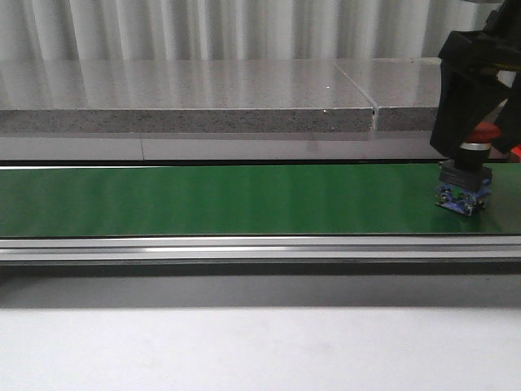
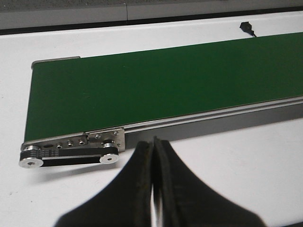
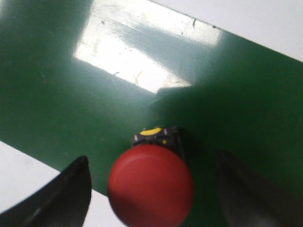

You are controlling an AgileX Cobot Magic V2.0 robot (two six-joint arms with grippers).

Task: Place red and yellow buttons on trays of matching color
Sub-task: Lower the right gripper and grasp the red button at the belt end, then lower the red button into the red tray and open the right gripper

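A red button (image 3: 150, 185) with a round mushroom cap and a dark base stands upright on the green conveyor belt (image 3: 71, 94). In the front view the red button (image 1: 485, 133) shows at the far right, its blue-black base resting on the belt, half covered by my right gripper (image 1: 476, 122). My right gripper (image 3: 151, 189) is open, one finger on each side of the cap, with gaps on both sides. My left gripper (image 2: 154, 156) is shut on nothing, over the white table near the belt's end. No yellow button is in view, but the edge of a red tray shows at the far right of the front view.
The conveyor belt (image 1: 220, 199) runs across the front view with an aluminium rail (image 1: 244, 247) along its near side. A grey stone ledge (image 1: 187, 106) lies behind it. The belt's end roller and drive belt (image 2: 71, 153) sit near my left gripper.
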